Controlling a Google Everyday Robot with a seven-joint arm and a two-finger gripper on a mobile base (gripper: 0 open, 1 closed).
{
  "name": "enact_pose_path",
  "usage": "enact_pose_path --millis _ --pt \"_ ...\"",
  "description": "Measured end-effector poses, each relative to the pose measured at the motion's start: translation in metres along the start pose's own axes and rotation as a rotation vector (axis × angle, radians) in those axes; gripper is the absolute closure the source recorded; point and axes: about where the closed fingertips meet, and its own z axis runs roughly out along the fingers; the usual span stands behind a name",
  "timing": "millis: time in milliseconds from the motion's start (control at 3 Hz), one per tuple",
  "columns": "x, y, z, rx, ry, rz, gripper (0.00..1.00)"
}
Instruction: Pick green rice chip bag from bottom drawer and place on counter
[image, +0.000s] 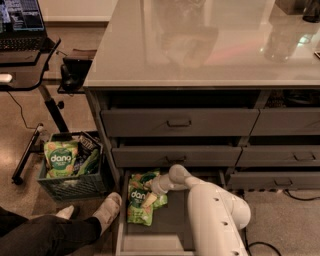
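pincer (151, 191) low in open bottom drawer (172, 225) | green rice chip bag (138, 207) on drawer floor, view-left side, long axis front-to-back | pincer over bag's right edge, probably touching | grip state: can't tell

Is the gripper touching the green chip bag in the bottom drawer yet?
Cannot tell. In the camera view the gripper overlaps the green chip bag in the bottom drawer, but this angle shows neither contact nor a gap.
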Motion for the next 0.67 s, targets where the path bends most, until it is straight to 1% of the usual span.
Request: enact_pose_path --millis 333,667 --pt "-0.001 0.0 -0.001 0.0 0.0 0.0 1.0" --pt "-0.01 0.011 -0.021 0.005 -0.024 -0.021 1.0"
